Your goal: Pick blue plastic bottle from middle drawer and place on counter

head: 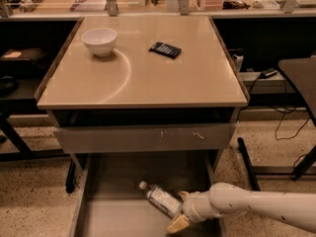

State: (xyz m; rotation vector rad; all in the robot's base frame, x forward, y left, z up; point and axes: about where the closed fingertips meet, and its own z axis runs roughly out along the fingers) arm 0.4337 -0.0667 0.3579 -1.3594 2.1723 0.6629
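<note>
Tool [179, 210] by clear white-capped bottle [162, 199]

The white arm [261, 209] reached in low from the right, lying nearly level, well below the front edge of the worktop [148, 83] and beneath its front right corner. Its end effector [179, 210] pointed left, its two tan fingers [177, 224] spread apart, one nearer the worktop's front edge, the other farther out.

We can read no writing anywhere, not even on the pale label of the blue plastic bottle [161, 199] in the middle drawer [109, 221], where the gripper [179, 210] sits at its base end.
</note>
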